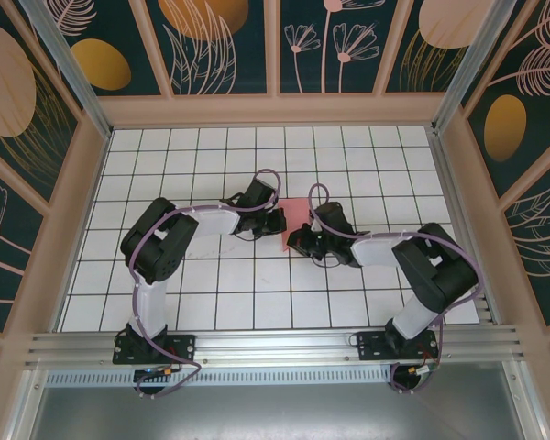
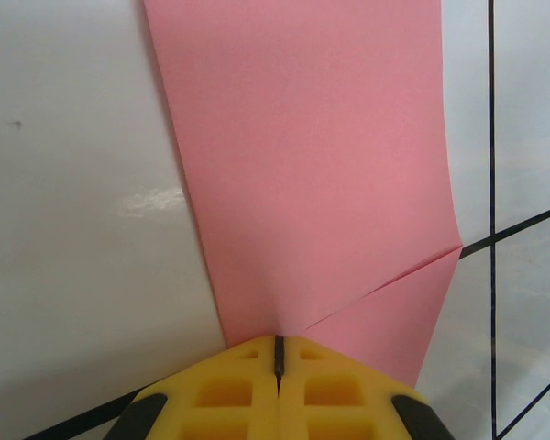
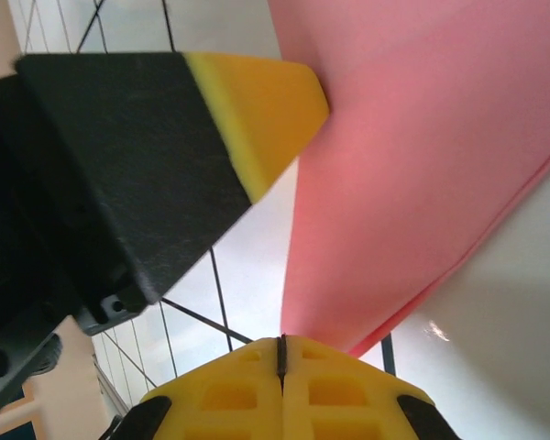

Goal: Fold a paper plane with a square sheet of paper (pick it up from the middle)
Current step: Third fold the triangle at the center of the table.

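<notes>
The square sheet of paper is pink and lies mid-table between my two grippers. In the left wrist view the sheet carries a diagonal fold at its lower right and puckers in toward my left gripper, whose yellow jaws are shut on its near edge. In the right wrist view the sheet is tilted up in two layers, and its lower corner runs into my right gripper, shut on it. From above, the left gripper and right gripper nearly meet. The paper plane is not yet made.
The table is white with a black grid and is walled by wooden panels at the back and sides. The left gripper's black body and yellow fingertip sit very close to my right gripper, touching the sheet's edge.
</notes>
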Tool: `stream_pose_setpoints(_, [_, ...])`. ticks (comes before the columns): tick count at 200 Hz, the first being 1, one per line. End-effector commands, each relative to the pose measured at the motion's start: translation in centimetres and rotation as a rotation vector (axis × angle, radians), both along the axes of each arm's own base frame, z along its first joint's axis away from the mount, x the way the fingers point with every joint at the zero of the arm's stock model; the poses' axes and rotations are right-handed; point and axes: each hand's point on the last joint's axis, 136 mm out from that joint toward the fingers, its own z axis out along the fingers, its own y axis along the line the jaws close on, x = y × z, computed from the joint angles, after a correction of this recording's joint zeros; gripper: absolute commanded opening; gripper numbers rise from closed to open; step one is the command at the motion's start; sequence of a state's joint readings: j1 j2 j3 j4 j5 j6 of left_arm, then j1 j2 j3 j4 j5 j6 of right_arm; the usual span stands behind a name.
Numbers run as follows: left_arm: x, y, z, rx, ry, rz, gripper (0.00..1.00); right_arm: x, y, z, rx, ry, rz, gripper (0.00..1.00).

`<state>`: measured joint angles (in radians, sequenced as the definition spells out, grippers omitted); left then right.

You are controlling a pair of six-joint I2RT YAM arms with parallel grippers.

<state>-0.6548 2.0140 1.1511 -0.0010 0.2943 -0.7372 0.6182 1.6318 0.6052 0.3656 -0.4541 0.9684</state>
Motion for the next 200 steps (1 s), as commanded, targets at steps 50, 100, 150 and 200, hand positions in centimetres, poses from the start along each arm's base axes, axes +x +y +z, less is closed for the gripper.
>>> stream_pose_setpoints(50, [-3.3, 6.6, -7.7, 0.286, 0.163, 0.089, 0.00, -1.5, 0.3, -1.9, -0.008, 0.065, 0.029, 0.02])
stream_pose_setpoints(100, [-3.4, 6.6, -7.8, 0.286, 0.164, 0.087, 0.00, -2.3, -0.5, -2.9, -0.046, 0.097, 0.029, 0.02])
stream_pose_setpoints(150, [-3.4, 6.7, -7.8, 0.283, 0.164, 0.087, 0.00, -2.1, -0.3, -2.4, -0.042, 0.082, 0.036, 0.02])
stream_pose_setpoints(200, [-3.4, 6.6, -7.7, 0.281, 0.165, 0.086, 0.00, -0.6, -0.1, 1.6, -0.022, -0.049, 0.029, 0.02])
